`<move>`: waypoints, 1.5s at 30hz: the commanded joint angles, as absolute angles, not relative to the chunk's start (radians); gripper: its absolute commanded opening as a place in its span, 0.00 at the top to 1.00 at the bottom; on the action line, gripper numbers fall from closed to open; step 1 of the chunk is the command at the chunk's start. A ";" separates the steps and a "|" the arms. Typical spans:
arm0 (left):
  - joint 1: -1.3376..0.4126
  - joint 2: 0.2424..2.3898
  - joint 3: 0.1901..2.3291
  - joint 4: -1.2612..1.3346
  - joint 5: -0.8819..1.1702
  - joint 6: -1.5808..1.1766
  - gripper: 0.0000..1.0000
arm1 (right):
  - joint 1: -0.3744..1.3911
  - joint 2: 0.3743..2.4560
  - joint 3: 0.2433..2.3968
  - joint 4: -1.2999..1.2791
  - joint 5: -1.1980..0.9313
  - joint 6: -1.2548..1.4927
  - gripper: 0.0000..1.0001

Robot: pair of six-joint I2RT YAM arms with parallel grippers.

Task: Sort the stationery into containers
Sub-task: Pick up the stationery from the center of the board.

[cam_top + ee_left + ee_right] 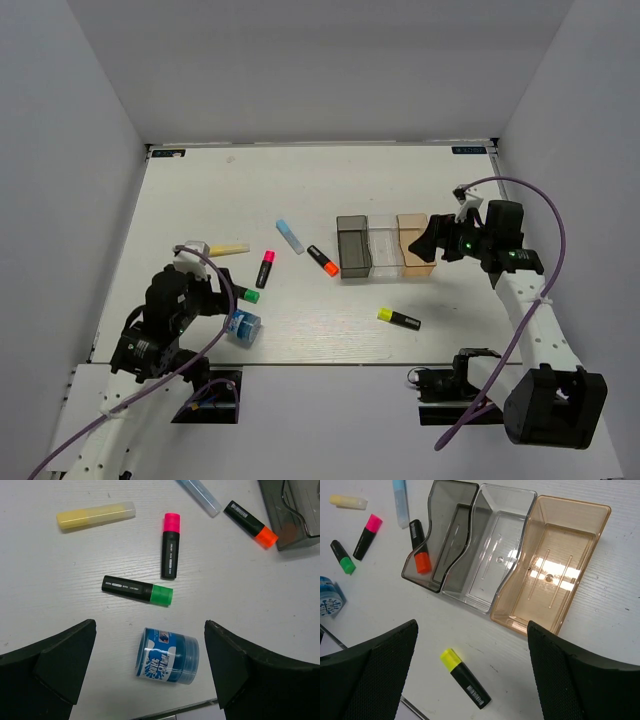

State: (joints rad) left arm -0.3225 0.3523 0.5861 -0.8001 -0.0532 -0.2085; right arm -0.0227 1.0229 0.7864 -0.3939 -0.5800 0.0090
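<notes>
My left gripper (pixel 222 296) is open and empty above the stubby blue-and-white item (pixel 167 655), which lies on its side between the fingers. Ahead of it lie a green highlighter (pixel 138 589), a pink one (pixel 170 545), a pale-yellow stick (pixel 95 515), a light-blue stick (pixel 200 494) and an orange highlighter (pixel 250 524) beside the dark grey bin (pixel 353 247). My right gripper (pixel 432 240) is open and empty over the tan-orange bin (pixel 555 567). The clear bin (pixel 492 550) stands between the two. A yellow highlighter (pixel 465 678) lies between the right fingers.
All three bins look empty in the right wrist view. White walls close in the table on the left, back and right. The table's near edge (pixel 175 712) runs just in front of the blue-and-white item.
</notes>
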 commanded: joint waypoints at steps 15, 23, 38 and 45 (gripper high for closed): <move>-0.316 0.569 0.725 -0.943 0.100 -0.151 1.00 | -0.018 0.936 0.756 -0.429 -0.704 -0.159 0.89; -0.333 0.753 0.756 -1.038 0.123 -0.090 0.00 | -0.012 0.966 0.790 -0.494 -0.739 -0.207 0.10; -0.733 0.894 0.664 -0.997 -0.290 -0.290 0.00 | -0.014 0.971 0.811 -0.523 -0.755 -0.196 0.10; -0.747 0.914 0.580 -0.919 -0.353 -0.354 0.00 | -0.014 0.962 0.811 -0.523 -0.767 -0.196 0.10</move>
State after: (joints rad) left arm -0.7418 0.9131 0.6052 -0.9733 -0.2752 -0.3077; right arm -0.0170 0.9741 0.7650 -0.5228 -0.7334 -0.1909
